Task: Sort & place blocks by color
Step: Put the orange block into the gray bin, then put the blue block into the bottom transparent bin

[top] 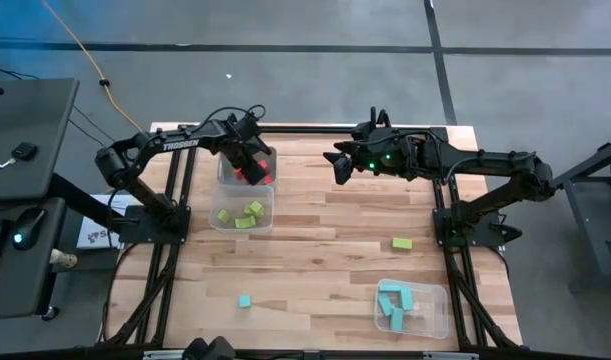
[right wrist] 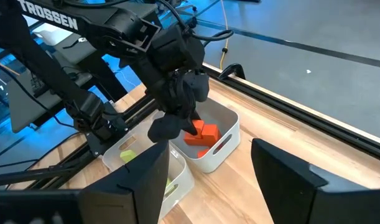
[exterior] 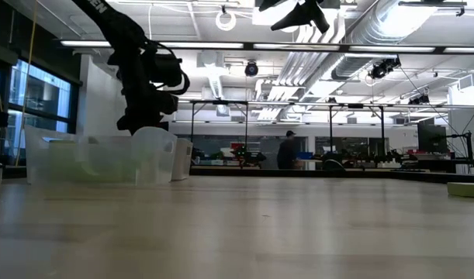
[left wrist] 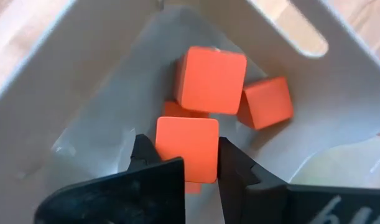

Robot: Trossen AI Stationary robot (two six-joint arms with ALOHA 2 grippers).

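My left gripper (left wrist: pixel 183 163) reaches down into a clear tub (left wrist: pixel 84 74) at the table's far left and is shut on a red block (left wrist: pixel 186 146). Other red blocks (left wrist: pixel 213 79) lie on that tub's floor below it. The right wrist view shows the same tub (right wrist: pixel 230 134) with my left gripper (right wrist: pixel 188 126) inside it. Next to it on the near side stands a tub (top: pixel 268 215) holding lime green blocks (top: pixel 243 214). A tub (top: pixel 435 300) at the near right holds teal blocks (top: pixel 395 303). My right gripper (top: pixel 340 165) hangs open, high above the table's far middle. My left gripper pinches the red block between its two fingers, on two opposite side faces (left wrist: pixel 209 163). The fingers come from above, pointing steeply down into the tub. The block sits level just over the other red blocks; whether it rests on them I cannot tell.
One loose green block (top: pixel 402 243) lies on the wood right of centre, and one loose teal block (top: pixel 245 301) lies near the front left. Black frame rails run along the table's left, right and far sides.
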